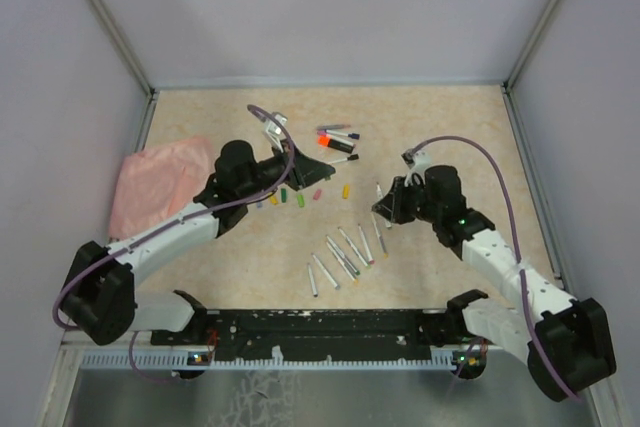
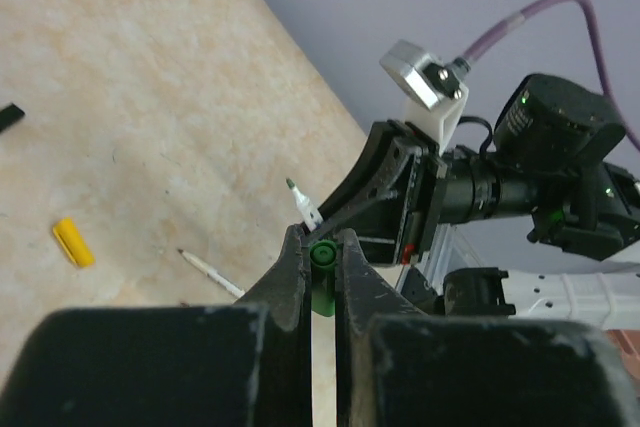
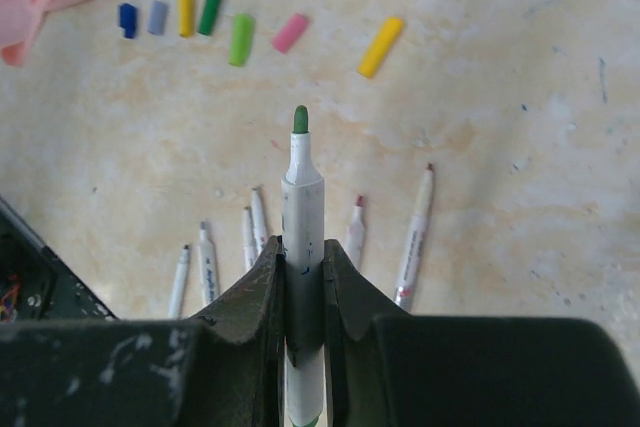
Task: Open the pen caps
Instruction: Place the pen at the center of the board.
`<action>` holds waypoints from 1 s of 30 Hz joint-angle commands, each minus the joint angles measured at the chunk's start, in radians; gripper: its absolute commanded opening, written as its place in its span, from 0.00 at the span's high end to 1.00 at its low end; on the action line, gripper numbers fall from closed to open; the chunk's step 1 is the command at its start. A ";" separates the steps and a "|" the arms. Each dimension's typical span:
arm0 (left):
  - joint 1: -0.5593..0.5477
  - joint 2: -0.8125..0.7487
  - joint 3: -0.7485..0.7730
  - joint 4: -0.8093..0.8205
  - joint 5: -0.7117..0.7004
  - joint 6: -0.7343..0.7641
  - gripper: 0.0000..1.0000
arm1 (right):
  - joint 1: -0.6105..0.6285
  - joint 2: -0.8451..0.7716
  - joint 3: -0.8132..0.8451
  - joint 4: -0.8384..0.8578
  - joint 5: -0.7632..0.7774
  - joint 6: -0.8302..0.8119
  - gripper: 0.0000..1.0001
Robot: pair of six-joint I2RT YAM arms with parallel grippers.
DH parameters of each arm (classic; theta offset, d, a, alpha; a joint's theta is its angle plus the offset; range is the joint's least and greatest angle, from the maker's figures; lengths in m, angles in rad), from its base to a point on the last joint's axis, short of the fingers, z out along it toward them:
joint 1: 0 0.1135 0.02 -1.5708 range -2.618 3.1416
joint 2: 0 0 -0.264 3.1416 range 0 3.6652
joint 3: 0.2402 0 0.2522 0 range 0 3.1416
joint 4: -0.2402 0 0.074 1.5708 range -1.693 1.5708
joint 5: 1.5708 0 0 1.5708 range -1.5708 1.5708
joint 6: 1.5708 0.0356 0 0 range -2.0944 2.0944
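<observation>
My left gripper point(image 2: 320, 247) is clenched on a green cap point(image 2: 321, 285). My right gripper point(image 3: 303, 257) grasps the uncapped green pen point(image 3: 302, 182), its tip pointing forward. Both arms reach inward over the table point(image 1: 450, 127), the grippers apart, near the loose caps point(image 3: 240, 37) and the lying pens point(image 3: 415, 232).

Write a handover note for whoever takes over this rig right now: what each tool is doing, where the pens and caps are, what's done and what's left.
Left tool: shut on a green cap, held above the table.
Right tool: shut on the green-tipped pen, whose tip is bare.
Done: loose caps lie in a row mid-table. The bare pens lie fanned out nearer the bases.
Left: set down the cap and pen, then work through the far pens at the table's far centre. They look capped, but are too small to be sure.
The pink cloth lies at the left, not involved.
</observation>
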 commanded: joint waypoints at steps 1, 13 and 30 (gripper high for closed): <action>-0.035 -0.018 -0.064 -0.043 -0.040 0.027 1.00 | -0.013 0.018 0.040 -0.123 0.123 -0.047 0.99; -0.101 0.148 -0.026 -0.062 -0.049 0.019 1.00 | -0.012 0.220 0.072 -0.235 0.238 -0.093 0.96; -0.184 0.449 0.292 -0.352 -0.296 0.138 1.00 | -0.013 0.323 0.056 -0.197 0.203 -0.099 0.76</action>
